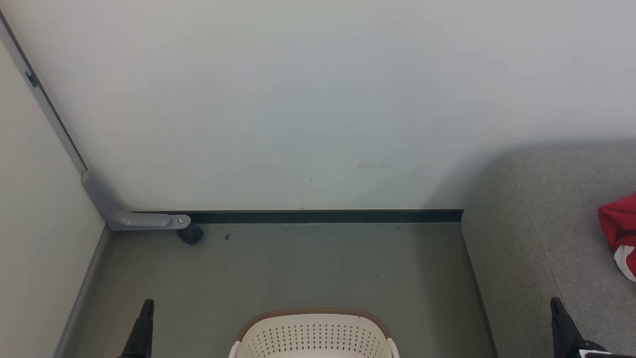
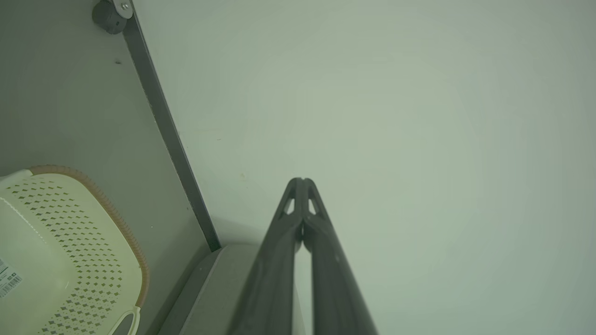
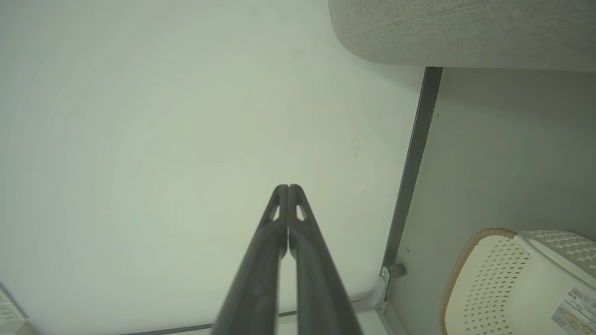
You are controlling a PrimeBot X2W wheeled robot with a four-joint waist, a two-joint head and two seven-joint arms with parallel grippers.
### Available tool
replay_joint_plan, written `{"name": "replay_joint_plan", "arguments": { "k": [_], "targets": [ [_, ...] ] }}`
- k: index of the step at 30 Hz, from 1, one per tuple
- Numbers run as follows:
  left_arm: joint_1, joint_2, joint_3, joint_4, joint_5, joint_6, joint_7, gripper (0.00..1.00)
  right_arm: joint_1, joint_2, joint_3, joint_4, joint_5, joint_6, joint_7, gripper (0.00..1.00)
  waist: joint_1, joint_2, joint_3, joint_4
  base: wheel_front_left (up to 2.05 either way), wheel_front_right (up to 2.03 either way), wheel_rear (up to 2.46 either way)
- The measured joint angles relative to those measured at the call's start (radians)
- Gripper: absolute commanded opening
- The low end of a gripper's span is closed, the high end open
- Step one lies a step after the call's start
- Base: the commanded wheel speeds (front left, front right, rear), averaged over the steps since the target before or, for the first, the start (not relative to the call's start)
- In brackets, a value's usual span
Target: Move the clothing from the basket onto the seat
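Note:
The cream basket (image 1: 314, 334) with its brown rim stands on the floor at the bottom middle of the head view; no clothing shows in its visible inside. It also lies at the lower left of the left wrist view, basket (image 2: 65, 251), and lower right of the right wrist view, basket (image 3: 517, 284). The grey seat (image 1: 541, 238) fills the right side, with a red and white garment (image 1: 621, 233) lying on it at the edge. My left gripper (image 2: 301, 179) is shut on nothing, left of the basket. My right gripper (image 3: 288, 186) is shut too, in front of the seat.
A pale wall (image 1: 298, 99) with a dark baseboard (image 1: 323, 216) stands straight ahead. A grey bracket (image 1: 124, 214) and a black doorstop (image 1: 190, 234) sit in the left corner beside a cream side panel (image 1: 35, 209). Grey floor (image 1: 298, 263) lies between basket and wall.

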Motion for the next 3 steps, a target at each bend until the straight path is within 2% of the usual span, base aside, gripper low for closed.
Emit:
{"name": "replay_joint_plan", "arguments": {
  "k": [3],
  "targets": [
    [0.0,0.0,0.0,0.0,0.0,0.0,0.0,0.0,0.0,0.0,0.0,0.0,0.0,0.0,0.0,0.0,0.0,0.0,0.0,0.0,0.0,0.0,0.0]
  ]
}}
